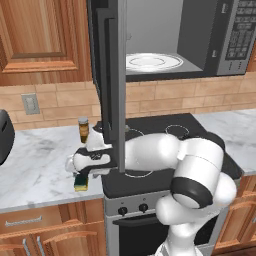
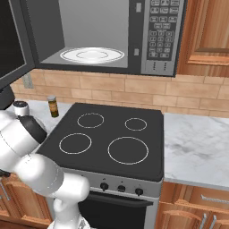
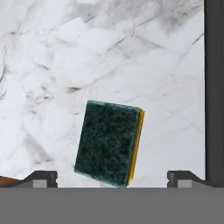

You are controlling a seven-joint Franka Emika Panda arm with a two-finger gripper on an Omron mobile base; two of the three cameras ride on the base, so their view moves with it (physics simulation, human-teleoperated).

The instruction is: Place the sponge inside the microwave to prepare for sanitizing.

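The sponge (image 3: 109,142) lies flat on the marble counter, green scrub side up with a yellow edge showing, just left of the stove's edge (image 3: 214,87). My gripper (image 3: 112,179) hangs over it, open, with its fingertips (image 3: 41,178) set wide on either side and nothing between them. In the left base view the gripper (image 1: 83,172) sits right above the sponge (image 1: 80,184) near the counter's front edge. The microwave (image 1: 240,35) is mounted above the stove, its door (image 1: 112,85) swung open toward me. Its grey interior with the white round plate (image 2: 91,54) is exposed.
A brown spice jar (image 1: 83,129) stands on the counter behind the hand. The black stovetop (image 2: 112,138) lies right of the sponge. The open microwave door hangs low over the arm's forearm. A dark appliance (image 1: 5,135) sits at the far left.
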